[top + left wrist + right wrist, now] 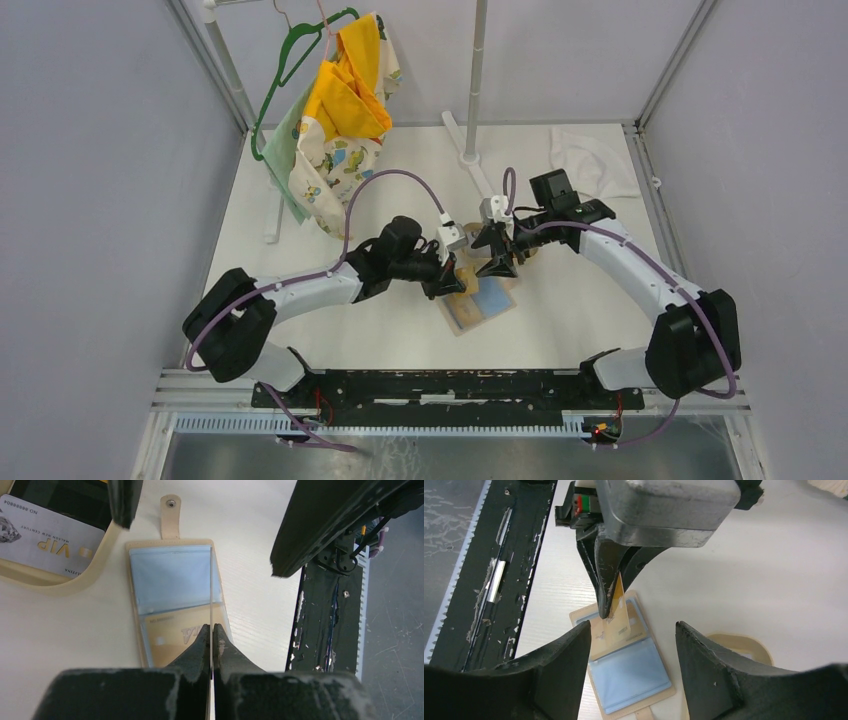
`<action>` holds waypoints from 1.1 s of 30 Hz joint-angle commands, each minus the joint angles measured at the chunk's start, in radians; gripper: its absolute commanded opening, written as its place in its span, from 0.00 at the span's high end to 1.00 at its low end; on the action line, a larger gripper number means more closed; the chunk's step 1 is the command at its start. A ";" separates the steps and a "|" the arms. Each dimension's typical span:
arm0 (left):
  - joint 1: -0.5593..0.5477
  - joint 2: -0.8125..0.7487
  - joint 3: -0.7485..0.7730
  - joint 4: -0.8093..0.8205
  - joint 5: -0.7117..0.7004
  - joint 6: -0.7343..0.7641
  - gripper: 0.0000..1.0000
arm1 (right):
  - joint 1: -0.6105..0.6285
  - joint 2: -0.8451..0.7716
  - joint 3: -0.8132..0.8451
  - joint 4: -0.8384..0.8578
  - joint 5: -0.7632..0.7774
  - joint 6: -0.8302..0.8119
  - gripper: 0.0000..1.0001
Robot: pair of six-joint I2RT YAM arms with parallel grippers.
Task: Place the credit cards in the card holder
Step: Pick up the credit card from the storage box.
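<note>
Top external view: left gripper (447, 280) and right gripper (497, 258), close together over the middle of the white table (580, 320). Beneath them lies the flat tan-beige, square, leather-like card holder (487, 305), opened out. At the back left, yellow and patterned garments on a green hanger (340, 100). At the back right, a crumpled white cloth (590, 160).

Left wrist view: the left gripper's fingers are pressed together on a gold-yellow plastic credit card (212, 590). It is seen edge-on as a thin line, standing on its edge over the right side of the open holder. The holder's inside shows a light blue sleeve. A second gold-yellow card (170, 642) lies flat in the pocket nearest the fingers. The snap tab (170, 515) points away from them. Just beside the holder sits an oval tan rimmed tray (70, 584). A white-grey card printed VIP (45, 540) rests in it.

Right wrist view: the right gripper's two dark fingers stand well apart with nothing between them, above the holder's blue half. The left gripper reaches down opposite, with the clamped card tilted over the pocketed card. I cannot tell whether the held card's lower edge touches the holder. The tray's rim shows just beside the holder.
</note>
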 commanded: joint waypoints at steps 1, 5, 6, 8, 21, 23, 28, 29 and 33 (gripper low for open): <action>-0.009 -0.031 0.055 -0.030 0.002 0.067 0.98 | 0.033 0.039 0.009 0.041 0.016 0.033 0.33; -0.012 -0.029 0.067 -0.033 0.001 0.067 0.98 | 0.062 0.073 0.017 0.028 0.026 0.031 0.42; -0.012 -0.029 0.069 -0.034 0.001 0.067 0.98 | 0.067 0.080 0.022 0.020 0.030 0.026 0.45; -0.012 -0.033 0.071 -0.036 -0.002 0.069 0.98 | 0.073 0.087 0.032 0.005 0.036 0.017 0.52; -0.009 -0.234 -0.116 0.112 -0.219 -0.053 0.54 | 0.056 0.012 0.003 0.024 0.076 0.103 1.00; -0.009 -0.303 -0.173 0.146 -0.251 -0.088 0.50 | 0.049 -0.029 -0.066 0.083 0.092 0.160 1.00; -0.009 -0.404 -0.261 0.179 -0.389 -0.287 0.28 | 0.030 -0.122 -0.222 0.195 0.120 0.299 1.00; -0.009 -0.406 -0.268 0.171 -0.419 -0.347 0.20 | 0.025 -0.126 -0.245 0.211 0.122 0.329 1.00; -0.008 -0.346 -0.305 0.223 -0.342 -0.488 0.29 | -0.017 -0.082 -0.285 0.237 0.134 0.427 1.00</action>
